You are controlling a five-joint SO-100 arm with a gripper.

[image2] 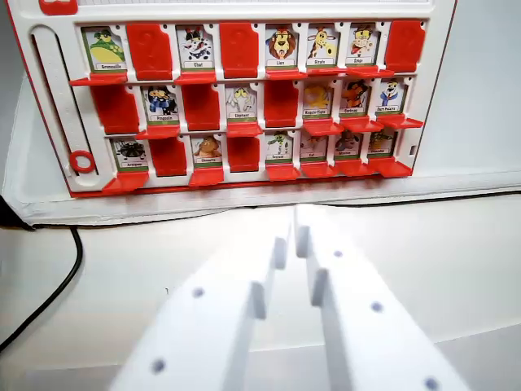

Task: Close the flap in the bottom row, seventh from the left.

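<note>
A red and white flap board [456, 90] stands at the far side of the white table, holding three rows of animal cards. In its bottom row, the seventh place from the wrist view's left shows a card [348, 144], and its red flap [352, 168] lies folded down toward me. The sixth and eighth places beside it also show their cards. The second flap [168, 155] and fourth flap [242, 153] of that row stand up as plain red panels. My white gripper [294, 221] fills the lower middle of the view. It is shut, empty, and well short of the board.
A black cable [67, 273] curves across the table at the wrist view's left. A red ring [81, 160] sits on the board's left edge beside a white slot. The board's white base strip [244, 195] runs along its front.
</note>
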